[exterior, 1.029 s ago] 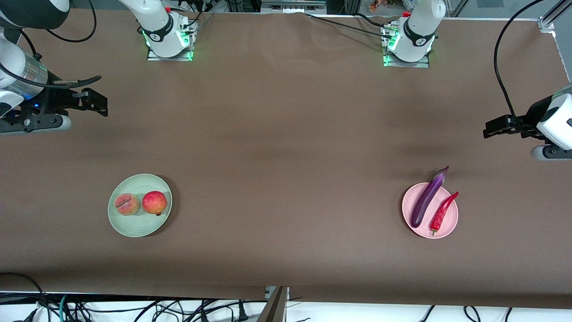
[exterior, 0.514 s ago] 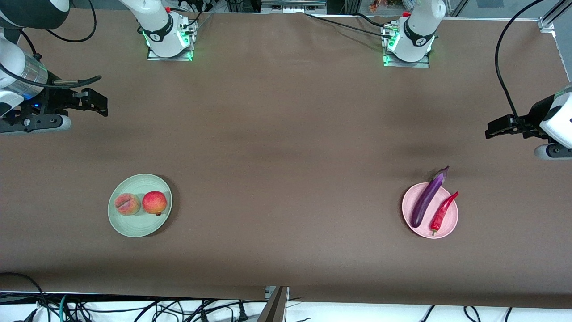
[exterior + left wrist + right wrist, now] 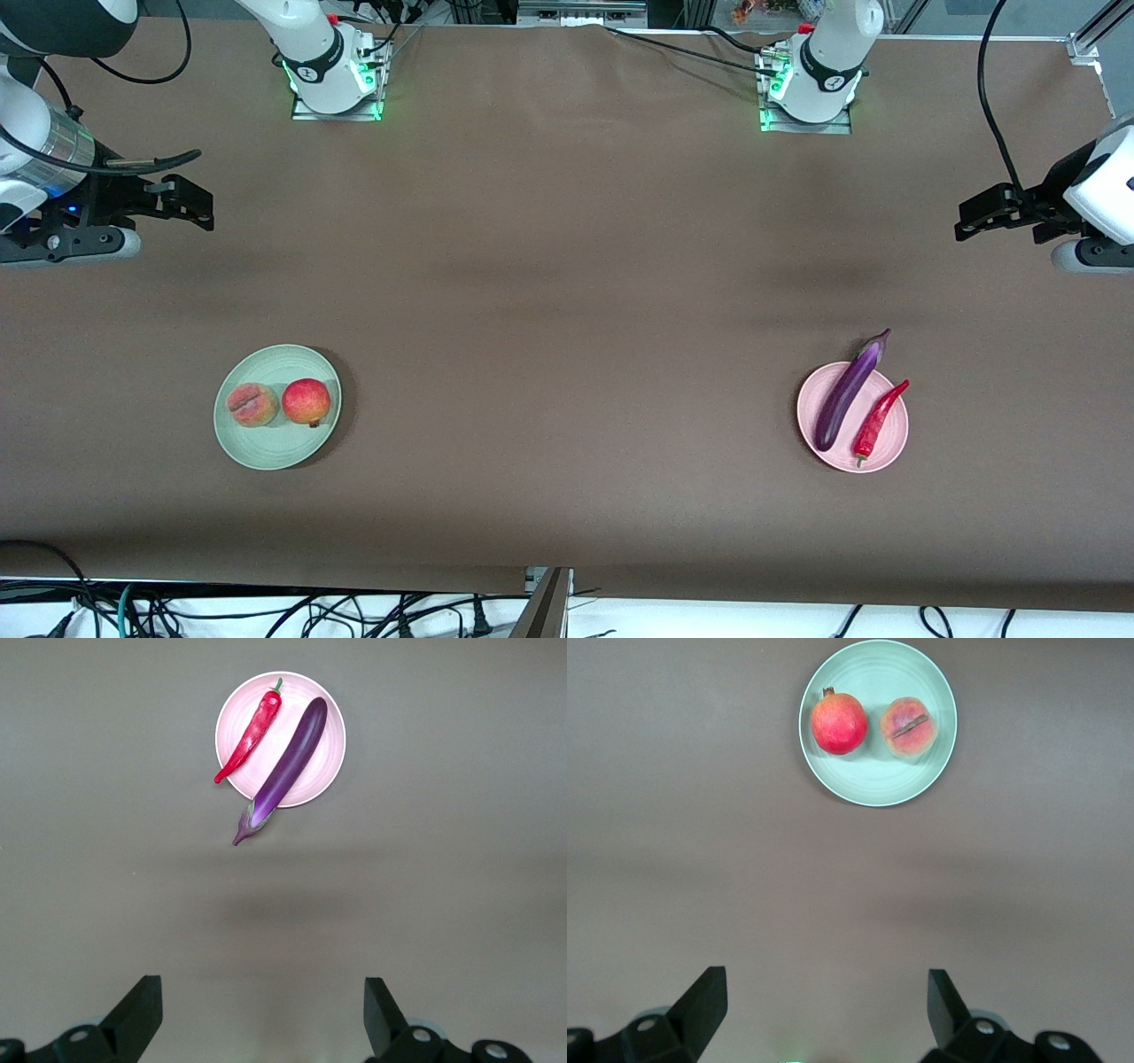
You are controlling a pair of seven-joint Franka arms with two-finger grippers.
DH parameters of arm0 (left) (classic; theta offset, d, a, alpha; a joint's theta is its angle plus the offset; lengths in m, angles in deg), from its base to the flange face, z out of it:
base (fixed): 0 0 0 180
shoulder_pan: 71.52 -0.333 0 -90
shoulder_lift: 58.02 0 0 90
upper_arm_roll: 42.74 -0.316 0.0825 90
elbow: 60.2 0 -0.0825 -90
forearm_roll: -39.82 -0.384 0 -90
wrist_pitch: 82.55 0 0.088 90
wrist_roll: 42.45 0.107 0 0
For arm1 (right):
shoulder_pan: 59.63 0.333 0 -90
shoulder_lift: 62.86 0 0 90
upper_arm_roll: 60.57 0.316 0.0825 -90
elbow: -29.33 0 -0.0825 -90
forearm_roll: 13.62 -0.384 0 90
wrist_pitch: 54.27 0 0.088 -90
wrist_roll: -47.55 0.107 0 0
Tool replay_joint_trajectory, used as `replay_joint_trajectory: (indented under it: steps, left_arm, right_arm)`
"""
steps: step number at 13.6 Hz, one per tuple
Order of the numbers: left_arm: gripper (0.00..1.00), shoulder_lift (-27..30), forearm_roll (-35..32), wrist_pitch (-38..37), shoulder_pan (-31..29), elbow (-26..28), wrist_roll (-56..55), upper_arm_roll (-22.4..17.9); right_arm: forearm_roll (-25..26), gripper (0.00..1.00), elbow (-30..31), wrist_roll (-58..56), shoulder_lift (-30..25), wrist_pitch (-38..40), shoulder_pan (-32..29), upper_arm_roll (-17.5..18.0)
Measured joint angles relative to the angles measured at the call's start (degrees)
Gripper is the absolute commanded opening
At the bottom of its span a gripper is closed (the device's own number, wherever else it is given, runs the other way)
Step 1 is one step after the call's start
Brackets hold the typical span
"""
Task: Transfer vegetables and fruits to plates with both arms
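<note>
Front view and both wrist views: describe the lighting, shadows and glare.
Front view: even light, soft dark bands across the brown table, green glow at both arm bases. Left wrist view: faint blurred shadow on the table beside the eggplant, which shows a mild sheen. Right wrist view: short soft shadows under the pomegranate and peach.

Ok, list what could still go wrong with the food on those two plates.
1. The eggplant overhangs the pink plate, stem end past the rim; a nudge might roll it off.
2. The pomegranate and peach are round and sit loose on the green plate; a bump to the table could shift them.

Both the left gripper and right gripper are open, away from the plates.
</note>
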Motion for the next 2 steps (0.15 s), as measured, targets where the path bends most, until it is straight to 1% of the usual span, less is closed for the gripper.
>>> replay_joint_trajectory:
  steps: [2]
  left_arm:
    - [1.0,-0.2,0.0,0.0,0.0,0.1,0.0,0.0]
  right_arm:
    - [0.0,1.0,0.0,0.0,0.0,0.0,0.0,0.0]
